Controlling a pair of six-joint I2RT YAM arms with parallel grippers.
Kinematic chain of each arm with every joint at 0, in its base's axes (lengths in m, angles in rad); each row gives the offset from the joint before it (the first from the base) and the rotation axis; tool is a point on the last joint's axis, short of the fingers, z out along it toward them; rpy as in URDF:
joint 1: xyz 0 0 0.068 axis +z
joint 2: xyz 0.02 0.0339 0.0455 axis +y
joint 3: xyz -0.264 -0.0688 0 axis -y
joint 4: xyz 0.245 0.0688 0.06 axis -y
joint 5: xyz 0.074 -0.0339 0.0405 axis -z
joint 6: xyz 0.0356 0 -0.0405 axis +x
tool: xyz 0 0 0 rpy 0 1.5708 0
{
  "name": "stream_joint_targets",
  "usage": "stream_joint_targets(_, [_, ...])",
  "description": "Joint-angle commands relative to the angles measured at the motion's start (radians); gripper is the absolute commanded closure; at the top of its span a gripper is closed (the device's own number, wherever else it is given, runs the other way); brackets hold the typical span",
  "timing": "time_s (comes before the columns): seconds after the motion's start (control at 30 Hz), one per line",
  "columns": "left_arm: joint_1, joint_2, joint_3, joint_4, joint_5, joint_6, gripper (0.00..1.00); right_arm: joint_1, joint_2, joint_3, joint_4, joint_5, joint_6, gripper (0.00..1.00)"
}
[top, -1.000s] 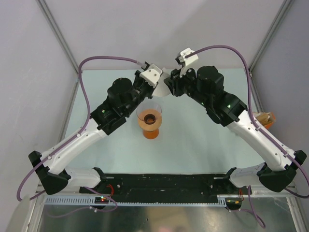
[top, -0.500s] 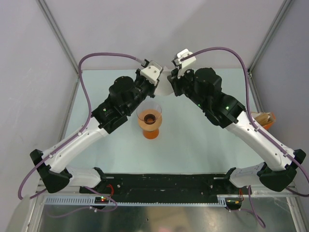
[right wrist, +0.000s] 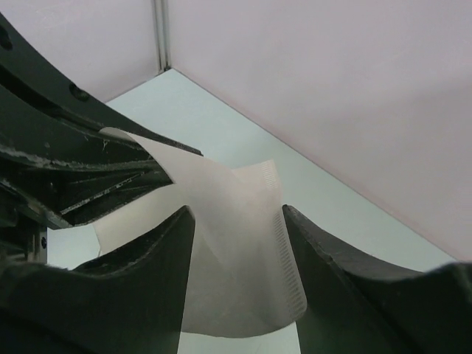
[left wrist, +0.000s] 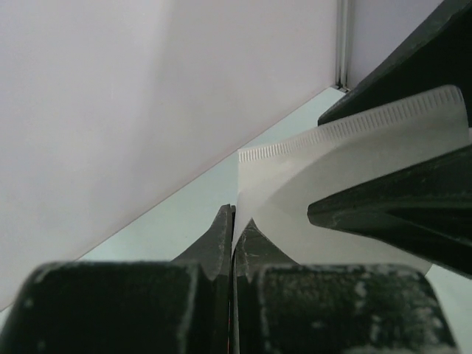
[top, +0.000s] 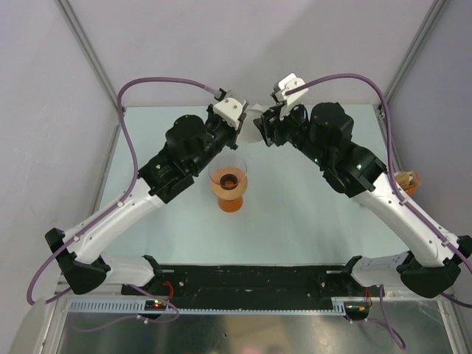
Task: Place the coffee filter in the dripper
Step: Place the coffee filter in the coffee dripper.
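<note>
The coffee filter (top: 251, 126) is a thin white paper fan held in the air at the back of the table. My left gripper (left wrist: 234, 218) is shut on one corner of the coffee filter (left wrist: 346, 188). My right gripper (right wrist: 237, 214) is open, one finger on each side of the coffee filter (right wrist: 236, 251), which bulges between them. In the top view my left gripper (top: 240, 127) and right gripper (top: 259, 130) meet tip to tip. The dripper (top: 228, 182), a clear cone on an orange base, stands upright on the table just in front of them, with nothing in it.
A tan-and-white stack of paper fans (top: 405, 181) sits at the table's right edge, behind the right arm. Purple cables (top: 131, 140) loop above both arms. Grey walls and metal corner posts (top: 92, 55) close in the back and sides.
The right gripper's jaws now stand apart around the filter. The right arm has swung a little to the right and back. The left arm keeps its grip and has hardly moved.
</note>
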Motion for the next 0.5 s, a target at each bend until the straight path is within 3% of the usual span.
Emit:
stream_joint_targets(0.0, [-0.007, 0.001, 0.05, 0.015, 0.008, -0.04, 1.0, 0.009, -0.001, 0.011, 0.006, 0.02, -0.049, 0.46])
stream_joint_targets(0.17, [-0.007, 0.007, 0.058, 0.014, 0.014, -0.044, 1.0, 0.011, 0.024, 0.036, -0.019, 0.035, -0.05, 0.58])
stream_joint_targets(0.37, [-0.008, 0.02, 0.067, 0.009, 0.033, -0.061, 1.0, 0.016, 0.058, 0.074, -0.01, 0.039, -0.039, 0.81])
stream_joint_targets(0.47, [-0.007, 0.025, 0.075, -0.008, 0.041, -0.071, 0.95, 0.018, 0.071, 0.092, -0.004, 0.05, -0.03, 0.95])
